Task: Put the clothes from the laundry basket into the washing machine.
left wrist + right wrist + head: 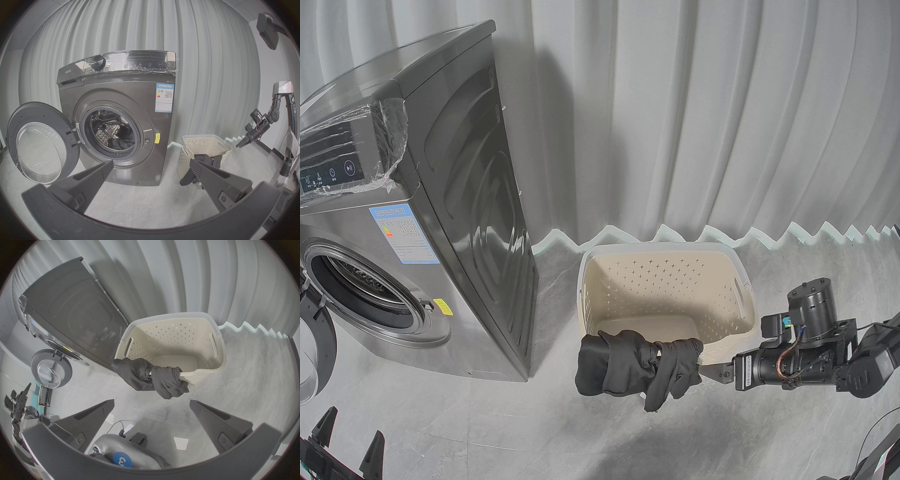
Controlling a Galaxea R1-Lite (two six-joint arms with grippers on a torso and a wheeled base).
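Dark garment (637,369) drapes over near rim of laundry basket (662,247), so you can pinch it easily. Your right claw (714,370) waits just beside it, spread and empty. Left claw (353,425) is also spread, low near washing machine (469,187), whose door (40,140) is swung wide for loading.

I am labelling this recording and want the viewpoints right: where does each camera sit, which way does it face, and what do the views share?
Head view: on the head, facing forward and down at washing machine, laundry basket and dark garment draped over its near rim; right gripper and left gripper show.
Left wrist view: behind the open left gripper, facing the machine's open door.
Right wrist view: behind the open right gripper, facing the basket.
Shared: all three show machine, basket, garment.
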